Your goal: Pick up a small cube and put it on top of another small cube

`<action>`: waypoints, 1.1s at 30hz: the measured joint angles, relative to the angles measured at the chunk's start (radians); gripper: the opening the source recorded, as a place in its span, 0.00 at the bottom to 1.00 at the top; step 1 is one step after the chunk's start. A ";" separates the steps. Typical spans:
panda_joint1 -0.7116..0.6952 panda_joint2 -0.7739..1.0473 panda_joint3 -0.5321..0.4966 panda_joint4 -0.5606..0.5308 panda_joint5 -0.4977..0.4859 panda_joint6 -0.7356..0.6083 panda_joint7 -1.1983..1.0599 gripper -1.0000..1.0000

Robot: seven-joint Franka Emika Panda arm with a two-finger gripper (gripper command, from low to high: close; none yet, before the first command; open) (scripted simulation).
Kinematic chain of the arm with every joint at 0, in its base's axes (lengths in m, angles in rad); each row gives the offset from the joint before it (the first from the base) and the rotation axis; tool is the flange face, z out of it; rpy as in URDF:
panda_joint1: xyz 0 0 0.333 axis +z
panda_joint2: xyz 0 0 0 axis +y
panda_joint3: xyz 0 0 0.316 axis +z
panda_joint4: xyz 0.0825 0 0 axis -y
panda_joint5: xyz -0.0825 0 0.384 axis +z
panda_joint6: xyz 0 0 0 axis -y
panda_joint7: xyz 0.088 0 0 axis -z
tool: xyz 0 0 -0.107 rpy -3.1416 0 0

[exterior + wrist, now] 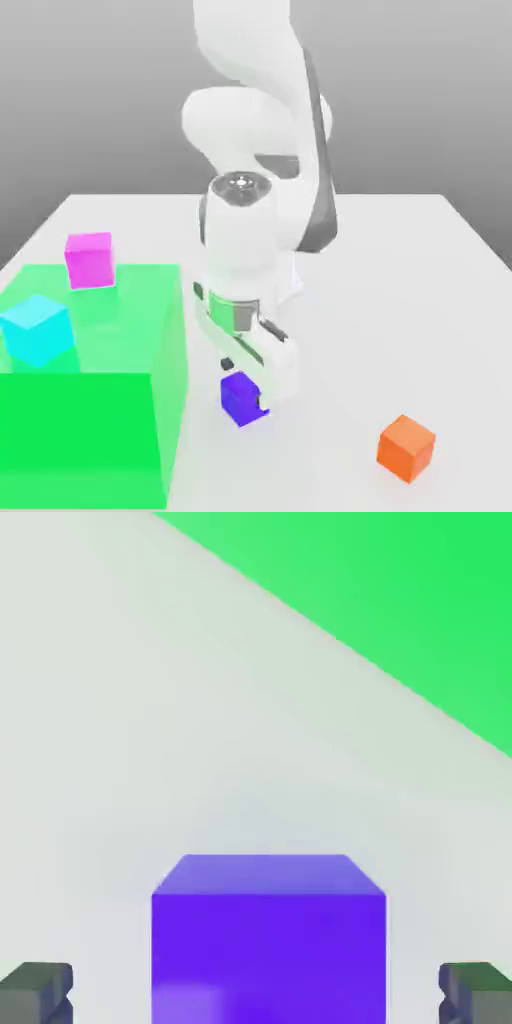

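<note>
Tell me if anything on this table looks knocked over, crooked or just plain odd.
Nothing stands out. The violet cube sits flat on the table between the open pincer fingertips, the orange cube rests apart, and the pink cube and cyan cube sit at the green block.

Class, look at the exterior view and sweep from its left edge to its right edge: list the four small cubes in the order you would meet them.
Cyan cube → pink-magenta cube → violet cube → orange cube.
</note>
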 joint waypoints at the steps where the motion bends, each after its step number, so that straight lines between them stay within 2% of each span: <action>1: 0.000 0.000 0.000 0.000 0.000 0.000 0.000 0.00; 7: 0.004 0.004 -0.004 0.001 -0.003 0.005 0.003 0.00; 15: -0.025 -0.257 0.056 -0.045 0.108 -0.210 -0.079 0.00; 18: 0.049 -0.258 0.089 0.031 0.085 -0.288 -0.154 0.00; 26: 0.248 -0.167 0.217 0.317 0.063 -0.485 -0.461 0.00; 31: 0.279 -0.014 0.198 0.368 -0.014 -0.388 -0.455 0.00; 32: 0.287 0.015 0.187 0.370 -0.030 -0.362 -0.444 1.00; 33: 0.287 0.015 0.187 0.370 -0.030 -0.362 -0.444 1.00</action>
